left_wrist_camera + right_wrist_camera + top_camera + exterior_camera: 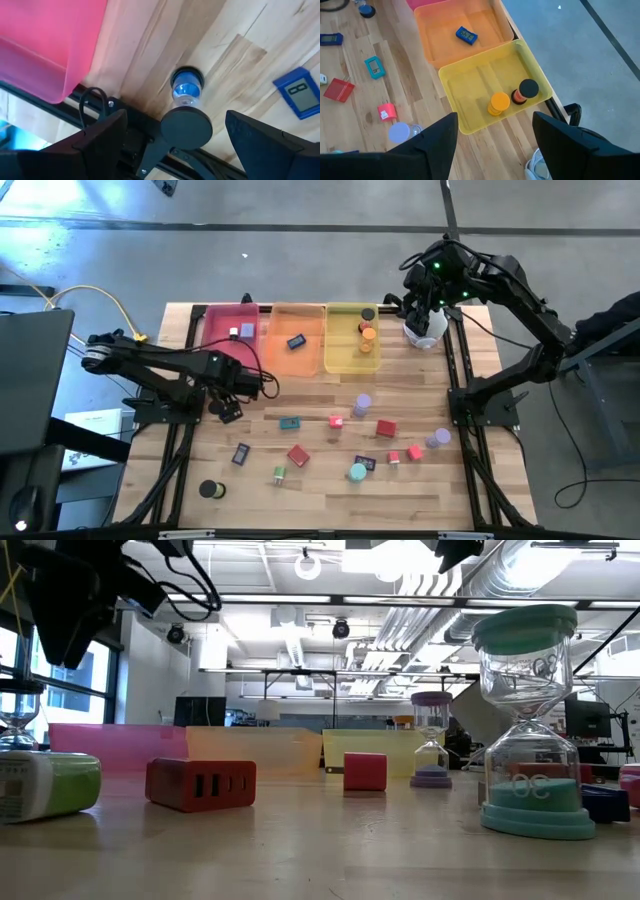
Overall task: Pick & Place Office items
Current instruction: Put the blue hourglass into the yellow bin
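Observation:
My left gripper (224,406) points straight down over the table's left part, just in front of the pink tray (230,330). It is open. Below it a small hourglass (186,95) with black caps and blue sand stands upright on its lower cap. Its top cap (186,127) shows between my two fingers (102,142), which are apart from it. My right gripper (425,305) hangs open and high at the far right, looking down on the yellow tray (470,85), nothing between its fingers. More office items lie scattered over the wood.
The orange tray (297,338) holds a blue rectangle (466,34). The yellow tray holds an orange cylinder (499,103) and a black one (527,90). A white device (425,332) sits under the right arm. A red cube (386,428), a purple hourglass (363,402) and a teal one (357,471) stand mid-table, a black cylinder (210,490) at the front left.

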Controlling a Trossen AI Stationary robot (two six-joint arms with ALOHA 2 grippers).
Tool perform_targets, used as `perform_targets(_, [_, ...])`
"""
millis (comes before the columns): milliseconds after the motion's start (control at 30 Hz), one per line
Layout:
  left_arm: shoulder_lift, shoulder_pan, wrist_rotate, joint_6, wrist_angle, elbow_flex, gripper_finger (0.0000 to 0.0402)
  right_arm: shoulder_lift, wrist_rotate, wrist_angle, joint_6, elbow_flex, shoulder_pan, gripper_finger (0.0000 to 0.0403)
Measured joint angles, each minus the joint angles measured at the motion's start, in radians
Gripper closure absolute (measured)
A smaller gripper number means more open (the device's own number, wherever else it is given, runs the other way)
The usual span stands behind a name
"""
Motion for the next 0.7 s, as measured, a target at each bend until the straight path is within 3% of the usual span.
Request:
perform_targets(300, [0.091, 0.0, 0.022, 0.071, -0.002, 0.0, 0.0071, 0.0, 0.0, 0.0, 0.0, 0.0, 0.0, 0.0156])
perform_targets(700, [0.107, -0.003, 0.052, 0.081, -0.002, -0.001, 0.0071, 0.0, 0.0, -0.001, 0.0, 0.0, 0.0, 0.0156])
